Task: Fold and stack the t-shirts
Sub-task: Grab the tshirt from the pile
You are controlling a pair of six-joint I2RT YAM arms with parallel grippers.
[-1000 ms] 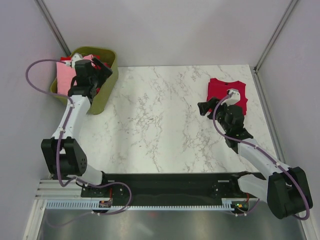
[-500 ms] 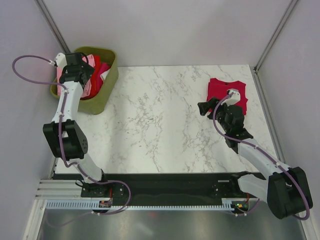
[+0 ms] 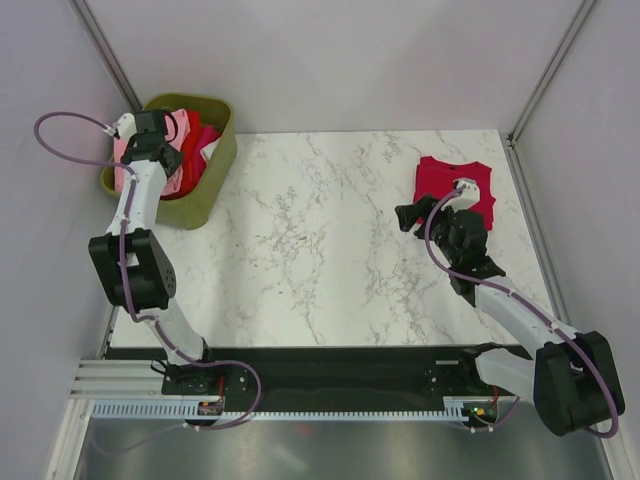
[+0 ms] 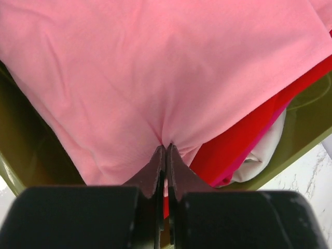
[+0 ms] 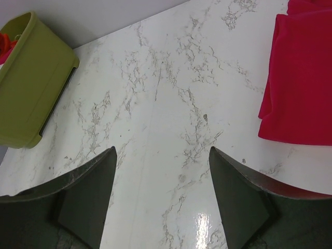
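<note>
In the olive-green basket (image 3: 215,165) at the back left lie several t-shirts. On top is a light pink t-shirt (image 4: 155,67), and my left gripper (image 4: 167,148) is shut on a pinched fold of it. Under the pink cloth show a bright red t-shirt (image 4: 254,140), a hot pink edge and a white t-shirt (image 4: 267,150). A folded dark crimson t-shirt (image 3: 445,180) lies flat at the back right of the table. My right gripper (image 5: 163,153) hovers open over bare marble just left of that crimson t-shirt (image 5: 301,88), with nothing between its fingers.
The basket (image 5: 26,78) stands at the table's back left corner against the grey wall. The white marble tabletop (image 3: 320,240) spreads between basket and crimson shirt. A black rail (image 3: 330,375) with the arm bases runs along the near edge.
My left arm has dipped into the basket and its jaws have closed on the light pink t-shirt. The right arm has stayed still.
</note>
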